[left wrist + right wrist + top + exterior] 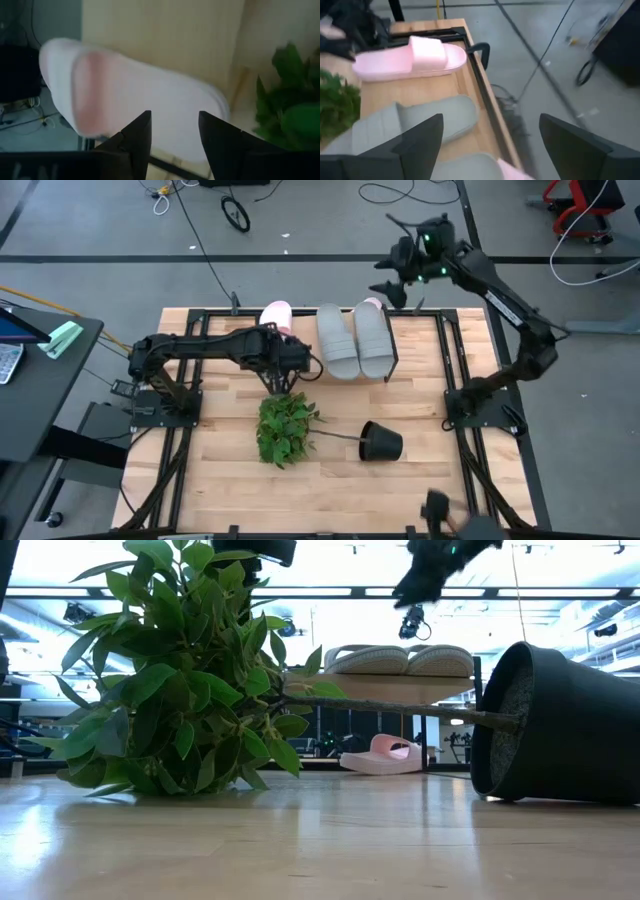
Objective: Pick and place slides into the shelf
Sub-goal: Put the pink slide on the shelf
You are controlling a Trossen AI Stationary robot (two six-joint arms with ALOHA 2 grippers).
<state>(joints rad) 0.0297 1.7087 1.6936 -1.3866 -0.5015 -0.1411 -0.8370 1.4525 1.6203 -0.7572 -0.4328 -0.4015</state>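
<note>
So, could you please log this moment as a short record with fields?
grey slides: two, side by side on the shelf
pink slides: two, one lying flat past the shelf's left end, the other mostly hidden by the grey slides
left claw: open, at the left pink slide
right claw: open, raised by the table's far edge
plant pot: tipped on its side

Bright even overhead light, ceiling strips glaring in low view, both wrist views motion-blurred
</note>
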